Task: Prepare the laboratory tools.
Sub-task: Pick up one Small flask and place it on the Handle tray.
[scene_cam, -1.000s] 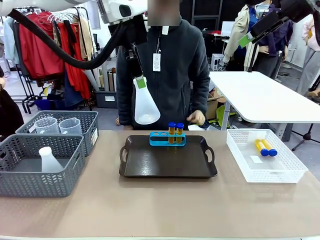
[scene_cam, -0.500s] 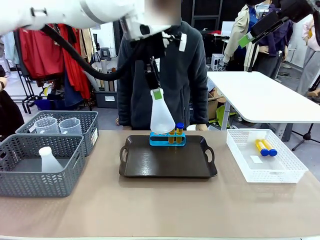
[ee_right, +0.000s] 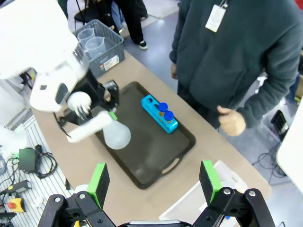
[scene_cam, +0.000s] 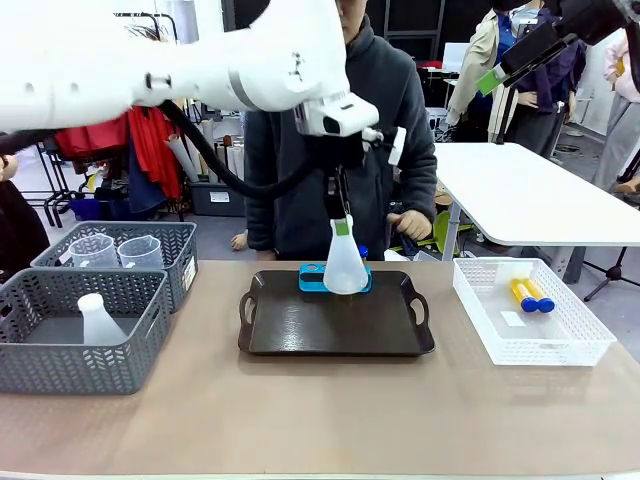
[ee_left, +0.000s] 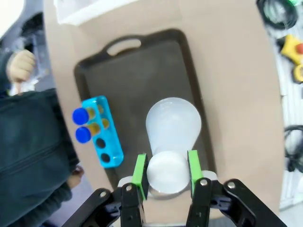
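Left gripper (ee_left: 165,166) pinched neck of translucent white conical flask (ee_left: 173,124) over dark rectangular tray (scene_cam: 330,335). Placing step; next likely needed lowering upright, then release. Right gripper (ee_right: 154,179) hung spread, empty.

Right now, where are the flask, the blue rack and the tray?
flask (scene_cam: 345,268), front view, wide body.
blue rack (ee_left: 112,150), left wrist view, empty end.
tray (scene_cam: 330,328), front view, bare floor.

Tray and 3 mesh baskets on the counter.
A dark rectangular handled tray (scene_cam: 330,325) lies mid-way along the tan counter (scene_cam: 330,420); a nearer grey plastic mesh basket (scene_cam: 70,365) and a farther grey mesh basket (scene_cam: 185,262) sit just beside each other at left, and a white plastic mesh basket (scene_cam: 570,352) sits at right.
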{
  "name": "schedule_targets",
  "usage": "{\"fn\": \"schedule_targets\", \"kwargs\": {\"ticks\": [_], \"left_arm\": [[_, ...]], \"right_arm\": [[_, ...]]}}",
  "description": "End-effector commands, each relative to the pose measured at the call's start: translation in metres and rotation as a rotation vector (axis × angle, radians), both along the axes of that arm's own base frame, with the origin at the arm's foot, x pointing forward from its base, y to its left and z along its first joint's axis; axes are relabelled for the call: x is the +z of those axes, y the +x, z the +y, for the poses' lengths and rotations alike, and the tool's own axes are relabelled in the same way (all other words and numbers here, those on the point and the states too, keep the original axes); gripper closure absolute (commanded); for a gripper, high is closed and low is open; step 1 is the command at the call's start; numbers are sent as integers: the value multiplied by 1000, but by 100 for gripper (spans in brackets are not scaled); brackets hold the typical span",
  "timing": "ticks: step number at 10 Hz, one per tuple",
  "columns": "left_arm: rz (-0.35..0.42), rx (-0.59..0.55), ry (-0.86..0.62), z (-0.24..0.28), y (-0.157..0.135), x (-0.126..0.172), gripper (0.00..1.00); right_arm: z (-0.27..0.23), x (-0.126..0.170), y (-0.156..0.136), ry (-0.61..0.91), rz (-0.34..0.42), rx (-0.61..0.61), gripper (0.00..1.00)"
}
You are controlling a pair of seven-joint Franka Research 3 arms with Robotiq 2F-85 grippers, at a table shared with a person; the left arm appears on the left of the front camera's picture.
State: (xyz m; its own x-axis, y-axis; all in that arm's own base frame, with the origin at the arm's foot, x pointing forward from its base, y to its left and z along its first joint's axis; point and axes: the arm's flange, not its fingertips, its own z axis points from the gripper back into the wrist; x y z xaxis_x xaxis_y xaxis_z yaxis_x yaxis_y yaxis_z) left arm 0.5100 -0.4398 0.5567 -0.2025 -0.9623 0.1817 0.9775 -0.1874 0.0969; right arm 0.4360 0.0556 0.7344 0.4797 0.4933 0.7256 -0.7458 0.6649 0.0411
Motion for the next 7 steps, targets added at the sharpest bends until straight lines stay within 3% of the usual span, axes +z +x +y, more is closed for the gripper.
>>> {"fn": "schedule_targets", "kwargs": {"ticks": [1, 5, 6, 7], "left_arm": [[-28, -53, 9, -19, 10, -4, 100], [-31, -85, 37, -47, 26, -47, 100], [1, -104, -20, -45, 25, -42, 100], [-11, -67, 35, -42, 14, -55, 100]], "right_arm": [[-1, 1, -1, -1, -3, 3, 0], [-1, 1, -1, -1, -3, 3, 0], [-1, 1, -1, -1, -3, 3, 0], [-1, 1, -1, -1, -3, 3, 0]]}}
